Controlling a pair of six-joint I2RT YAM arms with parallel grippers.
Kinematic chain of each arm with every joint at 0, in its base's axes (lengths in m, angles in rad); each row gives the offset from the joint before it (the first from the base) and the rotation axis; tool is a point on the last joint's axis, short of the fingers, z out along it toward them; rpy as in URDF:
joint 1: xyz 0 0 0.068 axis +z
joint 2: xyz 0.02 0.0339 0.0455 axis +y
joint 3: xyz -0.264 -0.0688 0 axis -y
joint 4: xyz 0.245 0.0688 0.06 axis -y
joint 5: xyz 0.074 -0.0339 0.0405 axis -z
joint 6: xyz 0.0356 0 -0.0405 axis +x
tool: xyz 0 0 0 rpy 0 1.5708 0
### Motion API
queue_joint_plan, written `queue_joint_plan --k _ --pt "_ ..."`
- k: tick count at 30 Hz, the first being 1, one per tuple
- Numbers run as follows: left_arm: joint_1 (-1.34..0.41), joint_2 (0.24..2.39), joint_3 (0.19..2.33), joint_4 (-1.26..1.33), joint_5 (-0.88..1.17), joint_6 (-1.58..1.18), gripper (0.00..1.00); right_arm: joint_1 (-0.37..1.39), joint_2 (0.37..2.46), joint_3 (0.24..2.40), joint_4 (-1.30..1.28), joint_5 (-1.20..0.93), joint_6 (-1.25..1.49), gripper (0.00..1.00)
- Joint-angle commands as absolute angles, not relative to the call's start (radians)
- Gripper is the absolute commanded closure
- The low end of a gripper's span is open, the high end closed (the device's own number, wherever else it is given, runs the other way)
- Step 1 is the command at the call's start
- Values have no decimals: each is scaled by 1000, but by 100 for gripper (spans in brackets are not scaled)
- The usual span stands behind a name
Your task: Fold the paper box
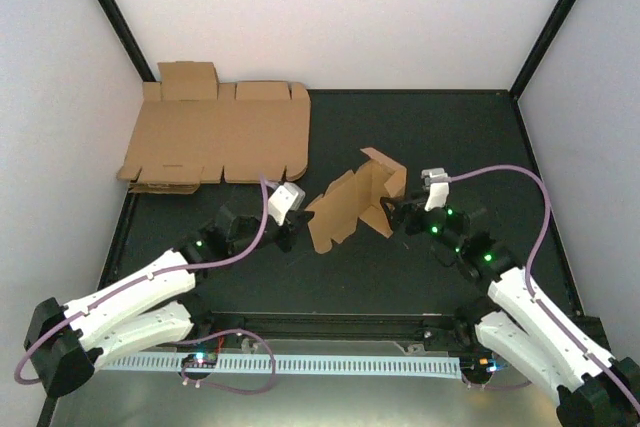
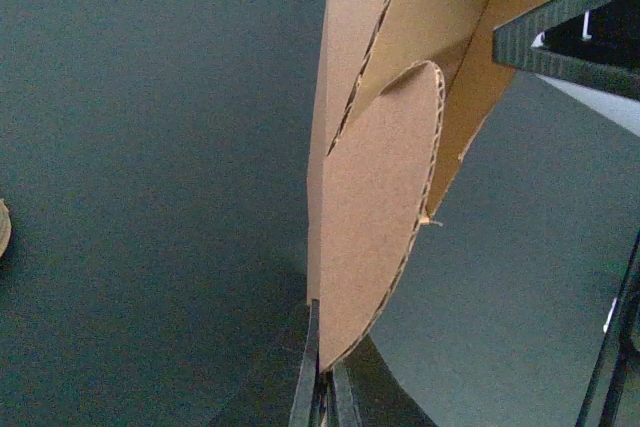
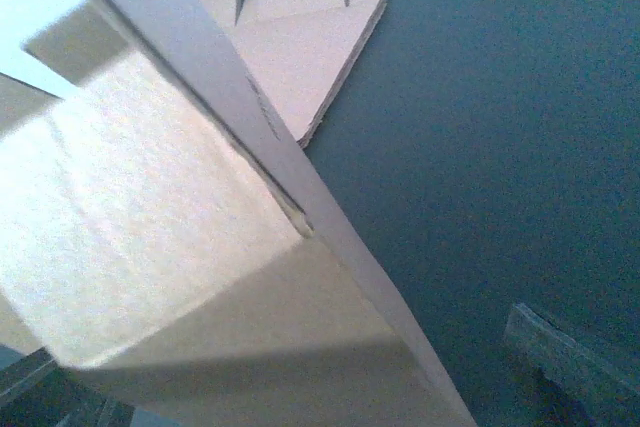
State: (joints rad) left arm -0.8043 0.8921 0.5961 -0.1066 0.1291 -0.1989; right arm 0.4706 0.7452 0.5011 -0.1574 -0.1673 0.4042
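Note:
The paper box (image 1: 350,202) is a half-folded piece of brown cardboard held up over the dark mat mid-table, panels raised and flaps loose. My left gripper (image 1: 298,229) is at its lower left corner. In the left wrist view it (image 2: 326,392) is shut on the tip of a rounded flap (image 2: 375,217). My right gripper (image 1: 393,213) is at the box's right end, jaws wide open and straddling a raised panel (image 3: 200,277). One of its fingers (image 3: 570,357) stands clear of the cardboard over bare mat; the other is mostly hidden behind the panel.
Larger flat cardboard sheets (image 1: 215,132) lie at the back left against the wall. White walls with black corner posts (image 1: 552,22) enclose the mat. A white slotted rail (image 1: 330,364) runs along the near edge between the arm bases.

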Motion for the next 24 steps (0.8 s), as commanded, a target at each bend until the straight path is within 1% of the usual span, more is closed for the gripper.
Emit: queue_joint_plan --k 1,6,11,17,24 --pt "-815 883 560 -42 109 -162 98 462 705 465 -103 -251 405 0" --pt "-821 897 531 -17 108 -169 98 462 712 463 -88 -272 394 2" --pt "-841 933 586 -90 53 -142 98 463 661 422 -55 -278 394 1" --pt "-843 1003 659 -188 24 -130 98 462 665 417 -66 -252 394 0" --pt "-850 1017 642 -179 -10 -117 98 462 614 385 -48 -206 424 1"
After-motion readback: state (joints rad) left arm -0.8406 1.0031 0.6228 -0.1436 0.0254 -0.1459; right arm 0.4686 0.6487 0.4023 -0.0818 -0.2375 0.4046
